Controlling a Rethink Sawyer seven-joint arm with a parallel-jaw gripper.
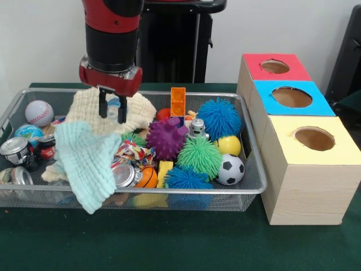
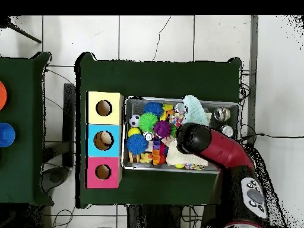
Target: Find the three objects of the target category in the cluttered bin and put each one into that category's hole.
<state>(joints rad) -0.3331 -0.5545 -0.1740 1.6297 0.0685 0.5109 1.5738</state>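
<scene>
We looked straight down on a green table [image 2: 160,77]. A wire bin [image 2: 181,170] sat on it, full of toys. We saw a blue spiky ball [image 2: 136,143], a green spiky ball [image 2: 148,122], a purple spiky ball [image 2: 162,128] and a little soccer ball [image 2: 135,120]. A pale blue cloth [image 2: 193,108] lay at the bin's top edge. The red arm [image 2: 217,147] reached over the bin and hid its gripper. Beside the bin stood three boxes with holes: yellow [image 2: 104,107], blue [image 2: 103,141] and red [image 2: 103,172].
</scene>
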